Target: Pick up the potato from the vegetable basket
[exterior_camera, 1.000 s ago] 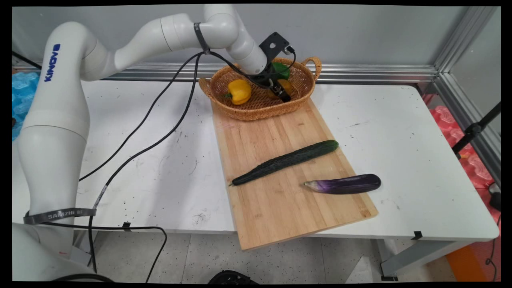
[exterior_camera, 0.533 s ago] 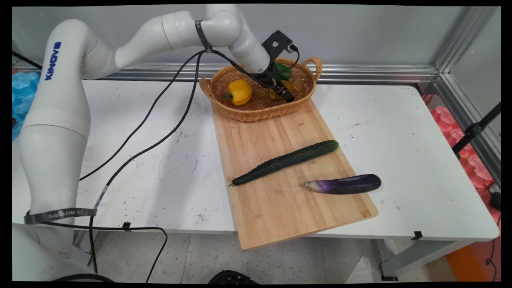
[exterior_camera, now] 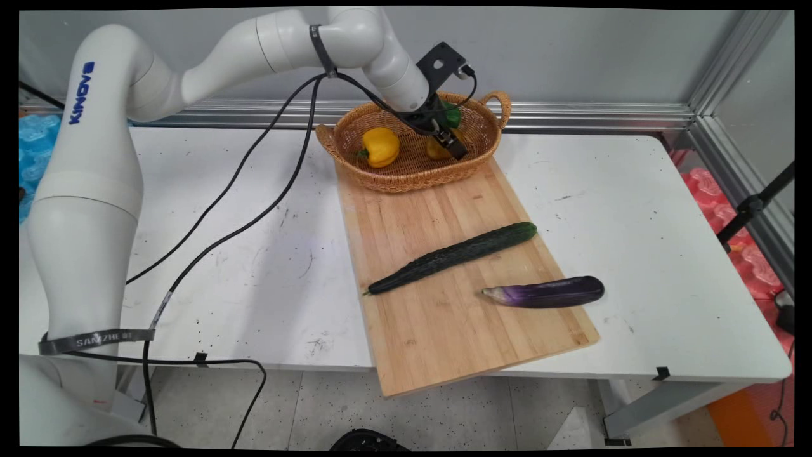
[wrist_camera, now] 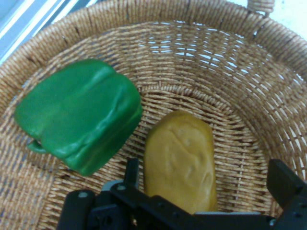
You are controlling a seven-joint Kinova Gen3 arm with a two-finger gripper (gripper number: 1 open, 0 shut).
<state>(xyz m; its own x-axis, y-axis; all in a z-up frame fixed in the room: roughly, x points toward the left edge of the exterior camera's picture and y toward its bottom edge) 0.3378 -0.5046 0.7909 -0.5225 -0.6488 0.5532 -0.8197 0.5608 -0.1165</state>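
End effector (wrist_camera: 206,201) is down inside the basket (exterior_camera: 412,174), fingers spread w/ the potato (wrist_camera: 181,160) sitting between them, not pinched yet afaict. Green pepper (wrist_camera: 79,112) is right beside the potato, yellow pepper (exterior_camera: 379,145) on the basket's other side. Cucumber (exterior_camera: 453,256) and eggplant (exterior_camera: 545,292) lie on the board (exterior_camera: 444,330) in front of the basket.

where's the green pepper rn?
In the wicker basket at the table's far side, main view. The green pepper lies beside a yellow-brown potato-like item, with the gripper open around that item.
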